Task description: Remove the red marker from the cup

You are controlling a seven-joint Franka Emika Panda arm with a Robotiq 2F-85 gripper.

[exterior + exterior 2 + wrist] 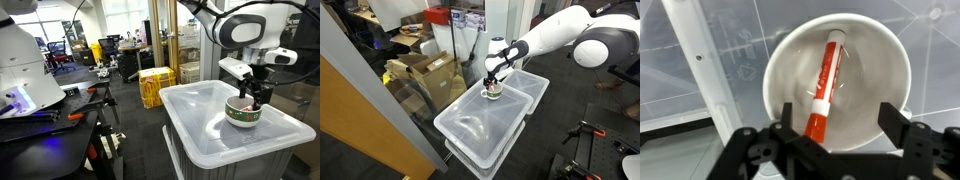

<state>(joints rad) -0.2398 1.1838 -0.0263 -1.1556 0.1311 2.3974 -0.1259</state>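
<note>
The cup is a white bowl-shaped cup; its green patterned band shows in an exterior view. It stands on a translucent bin lid. The red marker lies slanted inside the cup, its red cap end low in the wrist view and a white band with writing along its body. My gripper is open, reaching into the cup, its two dark fingers straddling the cup's inside and the marker's cap end between them, untouched. In an exterior view the gripper's fingertips reach down into the cup.
The cup sits on stacked clear plastic bins. A yellow crate and a dark workbench with tools stand beyond the bins. Cardboard boxes and a wooden panel lie beside the bins.
</note>
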